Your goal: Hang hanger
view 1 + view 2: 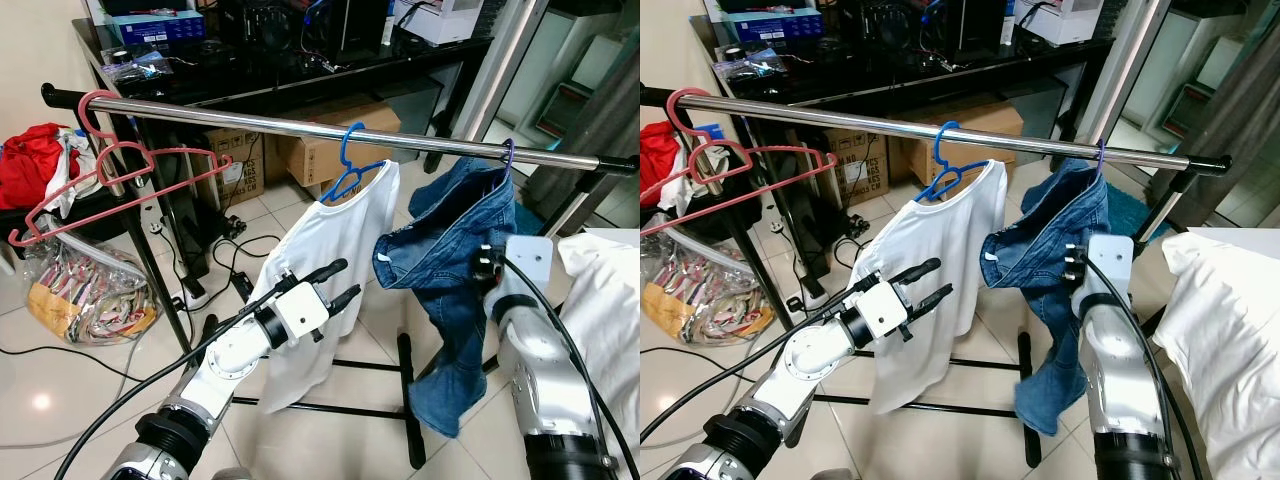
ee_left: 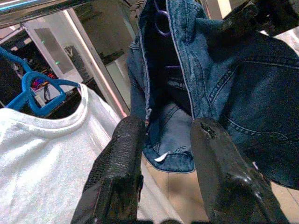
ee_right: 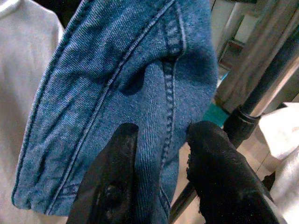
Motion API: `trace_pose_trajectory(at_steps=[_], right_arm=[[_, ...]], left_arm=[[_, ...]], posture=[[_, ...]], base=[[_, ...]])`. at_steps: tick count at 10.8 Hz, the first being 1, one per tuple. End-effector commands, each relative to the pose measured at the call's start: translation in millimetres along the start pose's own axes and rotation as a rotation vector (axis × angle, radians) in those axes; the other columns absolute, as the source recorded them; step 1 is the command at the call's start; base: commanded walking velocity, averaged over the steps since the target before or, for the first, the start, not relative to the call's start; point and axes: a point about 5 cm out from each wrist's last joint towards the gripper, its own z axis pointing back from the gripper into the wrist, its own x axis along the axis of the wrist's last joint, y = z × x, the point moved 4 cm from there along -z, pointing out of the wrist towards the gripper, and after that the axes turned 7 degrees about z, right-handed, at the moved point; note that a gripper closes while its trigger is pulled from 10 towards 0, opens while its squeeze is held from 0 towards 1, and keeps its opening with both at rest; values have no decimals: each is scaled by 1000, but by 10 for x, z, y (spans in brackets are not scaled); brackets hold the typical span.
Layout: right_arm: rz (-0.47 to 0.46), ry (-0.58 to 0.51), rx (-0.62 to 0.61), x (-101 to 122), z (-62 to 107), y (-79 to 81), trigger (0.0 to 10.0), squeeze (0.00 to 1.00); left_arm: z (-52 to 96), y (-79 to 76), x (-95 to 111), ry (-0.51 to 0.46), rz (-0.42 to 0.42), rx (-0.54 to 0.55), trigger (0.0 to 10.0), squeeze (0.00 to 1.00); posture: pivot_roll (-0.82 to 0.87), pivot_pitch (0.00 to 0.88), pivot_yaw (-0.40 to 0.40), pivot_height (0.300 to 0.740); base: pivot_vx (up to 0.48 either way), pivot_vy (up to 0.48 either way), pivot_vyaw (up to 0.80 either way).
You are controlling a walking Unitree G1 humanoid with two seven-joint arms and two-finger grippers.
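A silver clothes rail (image 1: 250, 118) runs across in front of me. One empty pink hanger hangs at its left end. A blue hanger (image 1: 350, 165) carries a white T-shirt (image 1: 320, 240) mid-rail. A purple hanger (image 1: 507, 150) near the right end holds blue jeans (image 1: 460, 230). My left gripper (image 1: 350, 278) is open in front of the T-shirt's lower half, pointing towards the jeans (image 2: 233, 93). My right wrist (image 1: 520, 262) is pressed against the jeans, and the fingers show against the denim in the head views. In the right wrist view my right gripper (image 3: 163, 130) is open, with a denim fold (image 3: 140, 70) between its fingers.
The rack's black base bars (image 1: 405, 400) lie on the tiled floor below. A black desk (image 1: 300, 65) and cardboard boxes (image 1: 320, 155) stand behind the rail. A plastic bag (image 1: 85, 290) and red clothes (image 1: 30, 165) are at the left, white bedding (image 1: 600, 300) at the right.
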Motion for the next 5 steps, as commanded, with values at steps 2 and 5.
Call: trace_pose_trajectory(at_steps=[2, 5], right_arm=[[7, 81, 65, -126, -35, 109, 10000, 0], [-12, 72, 103, -80, -79, 206, 0, 0]], left_arm=[[-4, -33, 11, -7, -12, -6, 10000, 0], [-24, -65, 21, -24, 52, -2, 10000, 0]], posture=[[161, 0, -90, 740], [162, 2, -92, 740]], base=[[0, 0, 0], [0, 0, 0]])
